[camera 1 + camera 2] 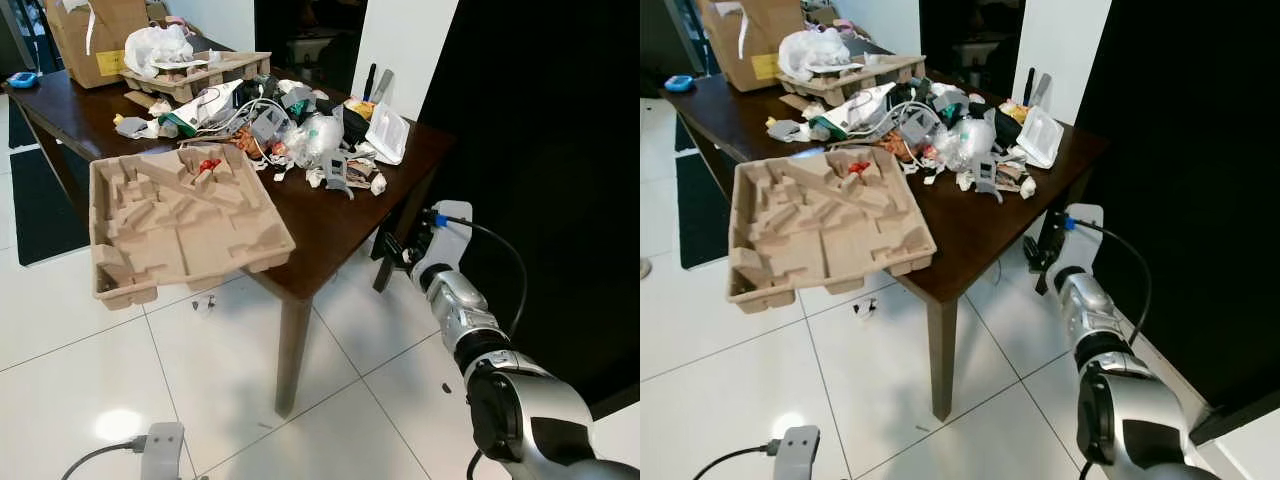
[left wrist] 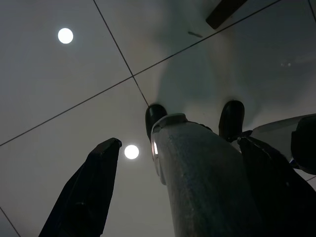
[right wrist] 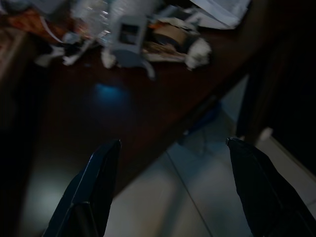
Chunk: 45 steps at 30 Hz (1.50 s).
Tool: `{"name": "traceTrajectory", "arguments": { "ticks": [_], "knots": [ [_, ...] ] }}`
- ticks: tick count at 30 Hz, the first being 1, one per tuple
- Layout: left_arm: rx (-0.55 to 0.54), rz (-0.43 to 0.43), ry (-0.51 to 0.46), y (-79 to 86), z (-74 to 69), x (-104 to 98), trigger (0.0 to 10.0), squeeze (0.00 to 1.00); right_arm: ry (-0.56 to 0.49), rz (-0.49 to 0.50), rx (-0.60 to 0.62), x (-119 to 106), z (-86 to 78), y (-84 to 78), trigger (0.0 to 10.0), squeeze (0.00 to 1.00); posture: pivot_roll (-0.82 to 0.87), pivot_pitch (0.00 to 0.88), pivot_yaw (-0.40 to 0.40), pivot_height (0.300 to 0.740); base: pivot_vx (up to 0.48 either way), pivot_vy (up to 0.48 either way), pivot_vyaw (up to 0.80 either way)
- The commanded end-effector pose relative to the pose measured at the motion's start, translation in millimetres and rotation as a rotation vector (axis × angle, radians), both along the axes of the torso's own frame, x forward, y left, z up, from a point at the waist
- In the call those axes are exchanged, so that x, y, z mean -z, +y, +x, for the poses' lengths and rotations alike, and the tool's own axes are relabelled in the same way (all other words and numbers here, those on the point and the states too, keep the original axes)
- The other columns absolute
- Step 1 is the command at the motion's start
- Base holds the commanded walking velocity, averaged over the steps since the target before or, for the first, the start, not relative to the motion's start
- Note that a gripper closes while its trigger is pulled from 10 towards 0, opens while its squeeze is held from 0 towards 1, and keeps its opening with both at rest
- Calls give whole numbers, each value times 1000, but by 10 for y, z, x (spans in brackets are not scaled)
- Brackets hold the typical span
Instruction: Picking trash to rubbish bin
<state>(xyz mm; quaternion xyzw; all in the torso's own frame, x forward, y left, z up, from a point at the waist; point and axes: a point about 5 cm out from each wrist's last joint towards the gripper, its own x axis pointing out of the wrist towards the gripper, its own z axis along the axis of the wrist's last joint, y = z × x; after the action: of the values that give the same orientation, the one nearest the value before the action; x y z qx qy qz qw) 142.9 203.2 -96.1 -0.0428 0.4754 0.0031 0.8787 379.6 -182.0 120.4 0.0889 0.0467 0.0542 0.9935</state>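
Observation:
A heap of mixed trash (image 1: 300, 130) covers the far half of a dark wooden table (image 1: 330, 235): wrappers, cables, clear plastic, a white clamshell box (image 1: 388, 132) and a grey plastic piece (image 3: 129, 42). A large brown pulp tray (image 1: 180, 215) lies on the near corner and overhangs the edge. My right gripper (image 1: 385, 262) is open and holds nothing; it sits beside the table's right edge, a little above tabletop height, pointing at the trash. My left gripper (image 2: 180, 143) hangs low over the white floor tiles, fingers apart, with my own leg behind it.
At the table's far end stand a cardboard box (image 1: 95, 35), a white plastic bag (image 1: 155, 45) and a second pulp tray (image 1: 200, 70). A black wall panel (image 1: 540, 150) runs close on the right. A dark mat (image 1: 40, 200) lies on the left of the tiled floor.

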Motion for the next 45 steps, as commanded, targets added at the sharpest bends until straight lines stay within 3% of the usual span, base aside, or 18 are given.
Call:
{"name": "traceTrajectory", "arguments": {
  "ticks": [1,8,35,39,42,44,45],
  "knots": [
    [8,11,21,39,-62,17,10000,0,-22,29,-6,-48,19,16,10000,0,160,70,-60,740,296,0,0],
    [12,7,20,21,-66,20,10000,0,-56,100,-53,-100,35,73,10000,0,158,71,-63,740,329,0,0],
    [0,-20,15,-51,-53,27,10000,0,-79,81,-82,-166,59,93,10000,0,151,76,-74,740,312,0,0],
    [-13,-37,19,-55,-81,36,10000,0,-134,80,-206,-282,83,216,10000,0,154,81,-83,740,0,0,0],
    [-13,-37,19,-55,-81,36,10000,0,-134,80,-206,-282,83,216,10000,0,154,81,-83,740,0,0,0],
    [-29,-48,18,-59,-89,39,10000,0,-144,-19,-388,-255,37,450,10000,0,157,82,-88,740,0,0,0],
    [-29,-48,18,-59,-89,39,10000,0,-144,-19,-388,-255,37,450,10000,0,157,82,-88,740,0,0,0]
  ]
}}
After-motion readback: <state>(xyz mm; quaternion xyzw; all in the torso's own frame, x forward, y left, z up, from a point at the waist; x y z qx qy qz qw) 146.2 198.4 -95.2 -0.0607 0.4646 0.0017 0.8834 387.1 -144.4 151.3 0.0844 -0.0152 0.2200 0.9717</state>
